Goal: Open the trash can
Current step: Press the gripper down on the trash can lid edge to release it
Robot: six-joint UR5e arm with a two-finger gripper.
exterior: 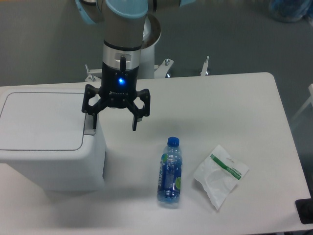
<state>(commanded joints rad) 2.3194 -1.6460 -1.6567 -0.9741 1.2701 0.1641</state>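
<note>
The arm [123, 29] comes in from 12 o'clock and hangs straight down, its grey wrist vertical under a pale blue joint cap. A blue light glows on the black body below the wrist. The gripper [114, 125] points downward with its jaws spread wide apart, one finger [93, 120] toward 9 o'clock, the other toward 3 o'clock, nothing held between them.
</note>
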